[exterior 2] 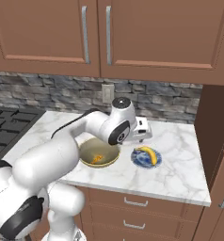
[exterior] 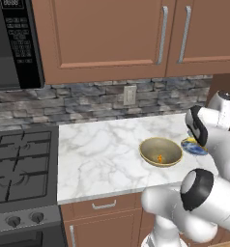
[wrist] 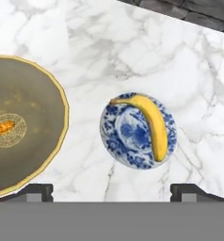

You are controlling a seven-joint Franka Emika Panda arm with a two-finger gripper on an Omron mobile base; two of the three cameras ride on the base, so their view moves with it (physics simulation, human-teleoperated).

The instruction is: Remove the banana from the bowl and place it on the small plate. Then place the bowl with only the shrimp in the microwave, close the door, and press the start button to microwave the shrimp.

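Left to right: microwave (exterior: 13, 43) sits up at far left above the stove (exterior: 20, 164), well apart from the work area. You can't tell from here whether its door is open.

Bowl (wrist: 24, 127) rests on the desk (exterior: 97, 154), holding just the orange shrimp (wrist: 1, 131) near its middle. Just beside it on the right, not touching, is the plate (wrist: 128, 136), with the banana (wrist: 154, 124) lying across its right half, stem end at the plate's top edge.

Tool (wrist: 111, 190) hangs above the desk between bowl and plate, a bit nearer the plate. Both finger tips (wrist: 36, 190) stand wide apart with nothing between them, so it's spread and empty.

Step call: banana transfer looks done, judging by how it lies. The bowl-to-microwave step is up next and not started.

Next move, as I read it: swing the tool left over the bowl and come down on the rim (wrist: 64, 113), one finger inside and one outside. Keep clear of the shrimp. Pinch the near wall firmly; a shallow bowl held by one edge will likely tip, so lift level and slow. The microwave is far left and high, so expect the base may need to drive over.
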